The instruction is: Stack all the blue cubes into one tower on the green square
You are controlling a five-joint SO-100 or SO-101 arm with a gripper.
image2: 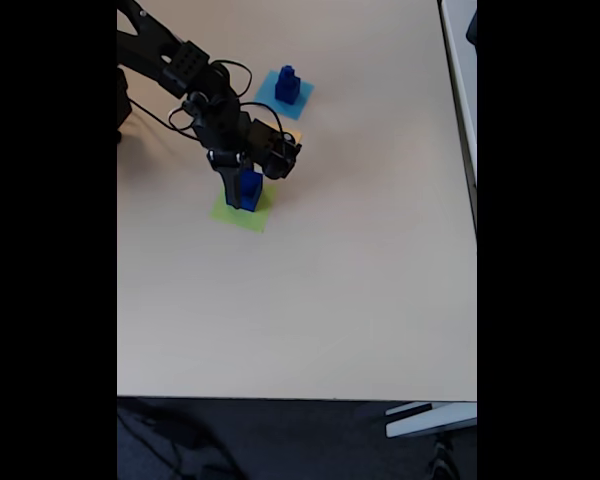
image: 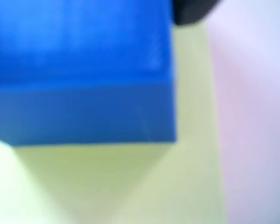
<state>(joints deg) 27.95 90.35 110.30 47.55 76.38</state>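
Note:
A dark blue cube stands on the lime-green square, and my gripper is down around it from above. The blurred wrist view has this blue cube very close at the upper left, over the green square. There a dark finger lies against the cube's right edge. The jaws are still part open around the cube. Another blue cube sits on the light blue paper square at the back, with what looks like a smaller blue step on top.
A sliver of orange-yellow paper peeks out behind the gripper's motor. The arm and its cables reach in from the upper left. The beige table stretches open to the right and front, ending at its front edge.

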